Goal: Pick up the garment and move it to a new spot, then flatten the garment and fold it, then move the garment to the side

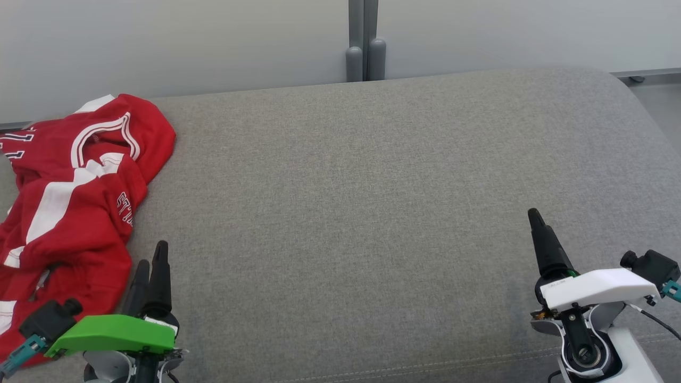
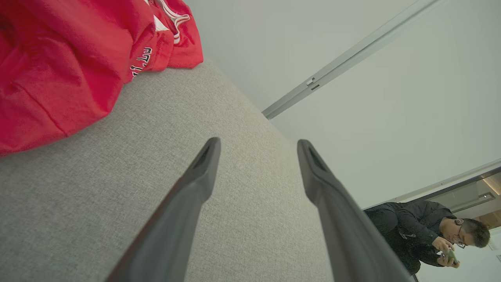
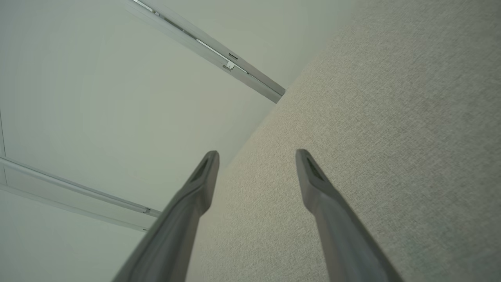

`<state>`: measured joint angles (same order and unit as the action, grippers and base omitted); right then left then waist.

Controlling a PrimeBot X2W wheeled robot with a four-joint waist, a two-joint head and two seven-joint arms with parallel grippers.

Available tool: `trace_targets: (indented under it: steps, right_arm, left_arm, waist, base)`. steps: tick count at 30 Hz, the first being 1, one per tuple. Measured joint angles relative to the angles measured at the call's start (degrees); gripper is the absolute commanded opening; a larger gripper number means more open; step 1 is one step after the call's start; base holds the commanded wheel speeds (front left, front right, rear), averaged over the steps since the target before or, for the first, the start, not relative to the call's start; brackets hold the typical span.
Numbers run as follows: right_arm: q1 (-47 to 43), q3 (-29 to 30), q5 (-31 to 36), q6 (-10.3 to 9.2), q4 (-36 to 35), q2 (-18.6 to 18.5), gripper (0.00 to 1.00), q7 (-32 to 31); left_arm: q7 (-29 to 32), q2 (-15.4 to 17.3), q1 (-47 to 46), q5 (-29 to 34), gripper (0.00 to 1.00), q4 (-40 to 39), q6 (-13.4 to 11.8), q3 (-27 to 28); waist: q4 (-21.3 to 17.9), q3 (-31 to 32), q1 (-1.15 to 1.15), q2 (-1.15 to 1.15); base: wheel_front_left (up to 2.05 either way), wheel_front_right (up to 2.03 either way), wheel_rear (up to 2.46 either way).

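Both left gripper (image 2: 256, 147) and right gripper (image 3: 256, 154) are hovering wide open at the bench's (image 1: 372, 186) front edge; the first pickup seems to be calling for reaching the jersey (image 1: 69, 202) at its left edge.

Grey cushion (image 1: 372, 213), pale wall (image 1: 159, 42), dark-jacketed person (image 2: 415, 231)

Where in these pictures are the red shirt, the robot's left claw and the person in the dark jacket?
red shirt (image 1: 80, 234): head view, on its crumpled red middle.
left gripper (image 2: 258, 142): left wrist view, midway between its open fingertips.
person (image 2: 411, 231): left wrist view, on the dark jacket's front.
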<state>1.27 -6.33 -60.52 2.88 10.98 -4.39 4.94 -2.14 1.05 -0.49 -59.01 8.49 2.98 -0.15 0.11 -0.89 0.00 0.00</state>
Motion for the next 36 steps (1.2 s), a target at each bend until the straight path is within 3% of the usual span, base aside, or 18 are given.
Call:
trace_targets:
  steps: [17,36]
  right_arm:
    - [0.0,-3.5,15.3,-2.07,-2.0,0.1,1.00,2.5]
    - [0.3,-7.2,31.7,-3.59,-4.1,0.3,1.00,5.5]
  left_arm:
    - [-3.2,0.4,0.3,17.2,1.00,-2.3,-3.2,-2.0]
    - [-7.1,0.5,2.2,31.4,1.00,-5.0,-6.1,-3.5]
  waist:
    - [-0.1,-0.3,0.00,0.00]
    - [-0.2,0.1,0.00,0.00]
  base:
    - [0.00,0.00,0.00]
    - [0.00,0.00,0.00]
